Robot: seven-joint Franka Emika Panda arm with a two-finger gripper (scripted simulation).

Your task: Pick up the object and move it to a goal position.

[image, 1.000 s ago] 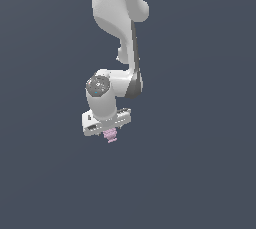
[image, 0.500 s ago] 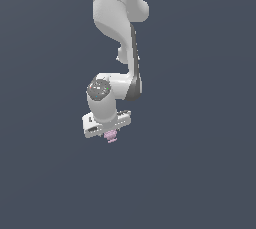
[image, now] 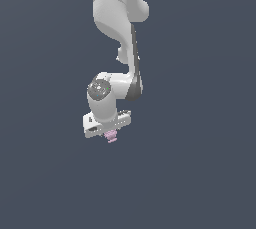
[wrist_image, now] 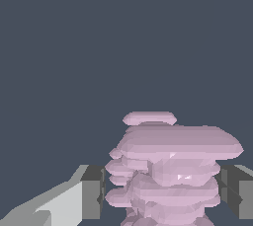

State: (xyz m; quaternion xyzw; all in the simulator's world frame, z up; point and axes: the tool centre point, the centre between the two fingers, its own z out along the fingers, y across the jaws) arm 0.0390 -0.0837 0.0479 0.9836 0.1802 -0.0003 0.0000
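Not lifted yet: tiny pale pink object [image: 111, 136] pinched in gripper [image: 111, 134] of white Panda arm [image: 116, 28], seen in ext. view just under the gripper's crossbar, poking out below the fingertips, w/ nothing but flat dark blue-grey backdrop [image: 200, 123] around it. No container or support surface visible in either view. In wrist view, object [wrist_image: 170, 170] fills the gap betw. the two dark grey finger pads [wrist_image: 92, 193], one pad on each side, w/ a thin dark sliver showing next to each, so contact itself hard to confirm there; jaws closed in on the piece, not spread wide. Shape: lumpy, knobbly, built of stacked flattish layers, widest slab about a third of the way from the far end, a small thin cap beyond that. Long axis approx. along the fingers' reach, i.e. roughly vertical in ext. view, far end pointing down and away from the wrist. Near end cut off by the wrist frame edge, so full length cannot be told. Arm reaches down from upper frame, wrist bent, gripper body tilted slightly, lower toward ext. view's left.
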